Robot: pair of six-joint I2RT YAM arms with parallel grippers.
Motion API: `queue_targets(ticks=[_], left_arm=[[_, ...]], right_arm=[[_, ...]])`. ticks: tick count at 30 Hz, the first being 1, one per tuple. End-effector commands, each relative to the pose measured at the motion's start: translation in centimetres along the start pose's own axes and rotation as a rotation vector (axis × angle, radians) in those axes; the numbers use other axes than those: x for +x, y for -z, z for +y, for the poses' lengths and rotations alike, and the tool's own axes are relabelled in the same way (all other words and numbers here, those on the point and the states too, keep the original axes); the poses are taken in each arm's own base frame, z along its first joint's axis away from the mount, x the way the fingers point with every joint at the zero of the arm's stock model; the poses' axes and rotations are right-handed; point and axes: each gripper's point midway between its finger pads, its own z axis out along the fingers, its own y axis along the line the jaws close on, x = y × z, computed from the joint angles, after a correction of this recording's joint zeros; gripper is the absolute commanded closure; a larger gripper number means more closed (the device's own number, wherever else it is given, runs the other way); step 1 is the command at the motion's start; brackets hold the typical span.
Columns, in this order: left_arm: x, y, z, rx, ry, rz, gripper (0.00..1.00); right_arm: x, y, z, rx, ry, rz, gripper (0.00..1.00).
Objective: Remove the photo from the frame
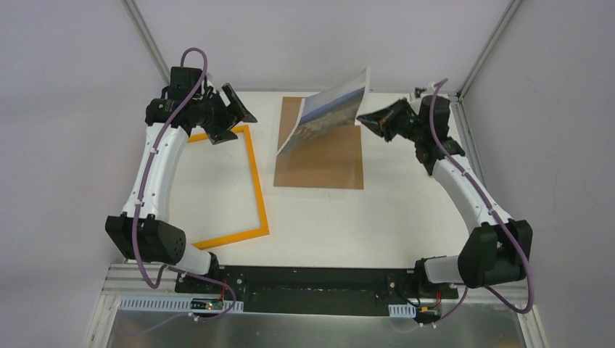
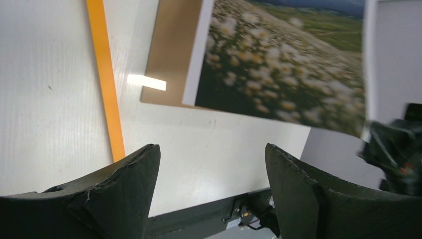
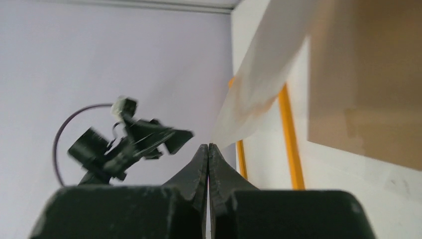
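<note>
1. nearest me, at the bottom of the top view, my left arm point(image 1: 156, 174) and right arm point(image 1: 464, 188) rise from the near edge of the white table point(image 1: 319, 217) and curve away to the far side.
2. the frame point(image 1: 256, 181) lies flat on the table in the left-centre of that view. only its narrow orange border shows, with bare table inside it.
3. just right of the frame, and apart from it, the brown backing board point(image 1: 326, 163) lies flat in the centre.
4. the photo point(image 1: 326, 112) is off the table, tilted and bowed in the air over the far part of the backing board. its picture side faces up and left, and its top corner reaches past the far table edge.
5. my right gripper point(image 1: 366, 119) is at the photo's right edge, upper right of centre, clenched on that edge. in the right wrist view the two fingers point(image 3: 199, 169) meet with no gap, and the pale sheet runs up and to the right from their tips.
6. my left gripper point(image 1: 233, 118) hangs over the frame's far corner, upper left of centre, jaws spread and gripping nothing.
7. in the left wrist view only table shows between the two fingers point(image 2: 119, 194). the photo's flowered meadow fills the upper right, well beyond the fingertips, with the orange border upper left and the board between them.
</note>
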Motion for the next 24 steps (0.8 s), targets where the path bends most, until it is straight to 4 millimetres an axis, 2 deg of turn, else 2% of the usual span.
queue_targets(ticks=[1,3,6,10,16,24], left_arm=[[2.3,1.8,0.8,-0.007,-0.001,0.022,0.21],[3.4,1.9,1.0,-0.003,0.007,0.041,0.21],[5.1,2.0,1.6,-0.007,0.015,0.068,0.21],[7.1,2.1,2.1,-0.007,0.026,0.105,0.21],[9.2,2.5,2.8,-0.009,0.026,0.128,0.21],[10.4,3.0,3.7,-0.02,0.029,0.133,0.21]], right_arm=[[-0.4,1.3,-6.5,0.011,-0.099,-0.036,1.0],[0.4,1.3,-11.3,0.088,-0.123,-0.019,1.0],[1.8,0.6,-16.9,0.172,-0.145,0.015,1.0],[3.1,-0.8,-21.5,0.228,-0.176,0.086,1.0],[4.9,-1.8,-23.8,0.242,-0.156,0.24,1.0],[6.3,-1.1,-26.0,0.328,-0.121,0.333,1.0]])
